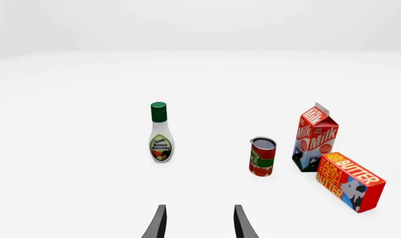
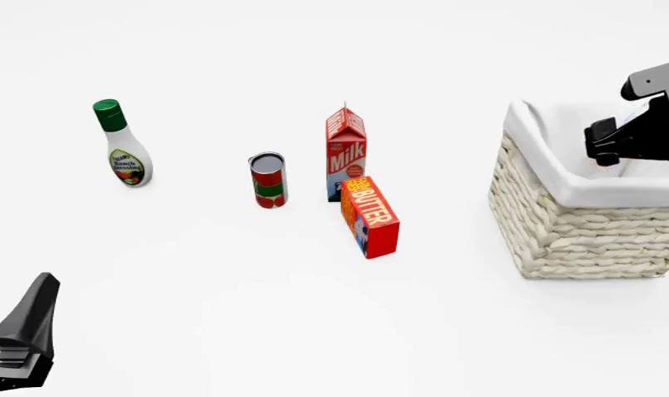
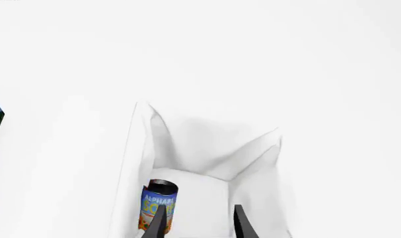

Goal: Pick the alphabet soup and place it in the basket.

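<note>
The alphabet soup [image 3: 156,202], a small can with a blue label and dark top, stands upright inside the basket [image 3: 207,144] against its white lining. In the right wrist view my right gripper [image 3: 199,213] is open just above the basket's inside, and the can sits beside one finger, not between the two. The front view shows the cream wicker basket [image 2: 577,231] at the right, with my right gripper [image 2: 612,153] over its rim; the can is hidden there. My left gripper [image 1: 199,213] is open and holds nothing, low at the near left [image 2: 20,335].
A ranch dressing bottle [image 2: 122,149] stands at the far left. A red-and-green can [image 2: 268,180], a milk carton [image 2: 346,153] and a butter box [image 2: 370,217] cluster mid-table, left of the basket. The left wrist view faces the same items.
</note>
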Robot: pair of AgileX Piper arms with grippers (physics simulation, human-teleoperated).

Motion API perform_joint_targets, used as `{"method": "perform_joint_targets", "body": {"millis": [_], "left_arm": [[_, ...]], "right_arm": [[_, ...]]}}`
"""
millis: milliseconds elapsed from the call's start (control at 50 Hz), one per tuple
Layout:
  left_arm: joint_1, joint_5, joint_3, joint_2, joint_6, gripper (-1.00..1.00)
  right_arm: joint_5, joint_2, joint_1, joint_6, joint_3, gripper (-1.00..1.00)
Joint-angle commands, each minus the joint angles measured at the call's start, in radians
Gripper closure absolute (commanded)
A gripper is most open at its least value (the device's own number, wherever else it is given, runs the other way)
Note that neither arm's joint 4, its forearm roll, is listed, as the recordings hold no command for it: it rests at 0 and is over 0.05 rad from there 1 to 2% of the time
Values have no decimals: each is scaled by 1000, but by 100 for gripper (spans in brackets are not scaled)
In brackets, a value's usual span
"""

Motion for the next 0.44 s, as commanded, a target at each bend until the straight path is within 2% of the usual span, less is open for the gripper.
{"method": "perform_joint_targets", "body": {"millis": [20,140,200,240,260,280,300,320,340,440], "left_arm": [[0,0,0,0,0,-100],[0,0,0,0,0,-100],[0,0,0,0,0,-100],[0,0,0,0,0,-100],[0,0,0,0,0,-100],[0,0,0,0,0,-100],[0,0,0,0,0,-100],[0,0,0,0,0,-100],[0,0,0,0,0,-100],[0,0,0,0,0,-100]], "right_arm": [[0,-2,2,3,0,-100],[6,-6,26,20,-7,-100],[-10,-18,55,61,-5,-100],[-27,-62,120,102,29,-100],[-43,-126,204,165,58,-100],[-43,-126,204,165,59,-100],[-62,-176,263,232,81,-100],[-63,-177,263,232,81,-100],[-82,-207,297,287,98,-100],[-102,-225,289,334,126,-100]]}}
